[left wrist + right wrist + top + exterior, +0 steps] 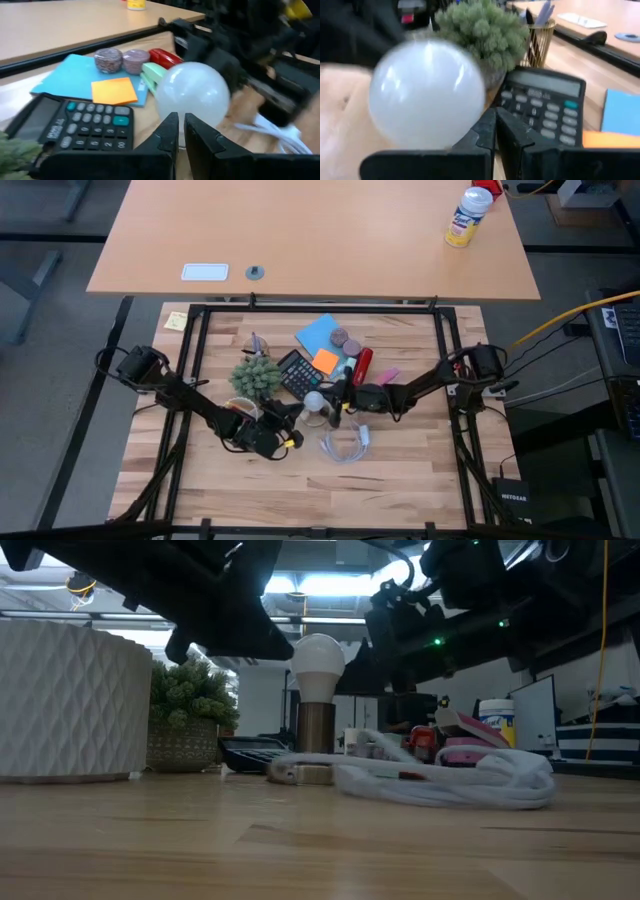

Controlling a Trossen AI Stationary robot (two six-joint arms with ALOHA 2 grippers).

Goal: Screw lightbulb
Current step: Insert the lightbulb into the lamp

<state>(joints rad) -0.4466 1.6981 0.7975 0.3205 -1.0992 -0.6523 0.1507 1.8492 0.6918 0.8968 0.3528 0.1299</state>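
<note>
The lightbulb, at frame centre on its metal base, is judged light, smooth and fragile; its globe should be grasped gently. Both grippers' fingers are seen nearly closed, empty.

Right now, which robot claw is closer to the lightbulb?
It's close, but the right gripper looks nearer, just beside the lightbulb on its right. The left gripper sits a little farther, on the bulb's left and slightly toward the table's front. Both look shut.

The lightbulb stands mid-table, calculator just behind it, coiled cable in front.
</note>
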